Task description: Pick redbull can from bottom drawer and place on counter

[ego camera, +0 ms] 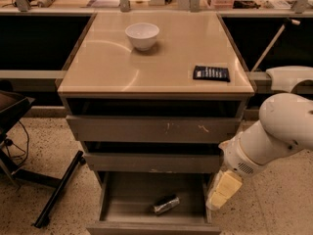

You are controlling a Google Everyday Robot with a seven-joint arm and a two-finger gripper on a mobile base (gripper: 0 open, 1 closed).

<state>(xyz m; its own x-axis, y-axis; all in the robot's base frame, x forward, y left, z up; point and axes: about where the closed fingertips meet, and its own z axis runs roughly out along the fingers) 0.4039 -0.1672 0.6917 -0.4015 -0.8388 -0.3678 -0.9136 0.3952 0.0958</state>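
Redbull can (166, 204) is lying on its side alone in the open drawer (127, 202). My gripper (221, 192) is hovering at that drawer's right wall, apart from the can; I cannot tell how wide it stands.

The table (117, 67) is glossy beige with a darker brown rim. On it, the bowl (142, 35) is white and the flat packet (211, 73) is dark blue-black with pale print. The open bottom drawer (132, 199) is grey-brown, and the redbull can (166, 204) in it is silvery with darker bands. The cream-yellow gripper (222, 190) hangs at the drawer's right wall, below a white arm (274, 131). The floor (44, 146) is pale with dark speckles.
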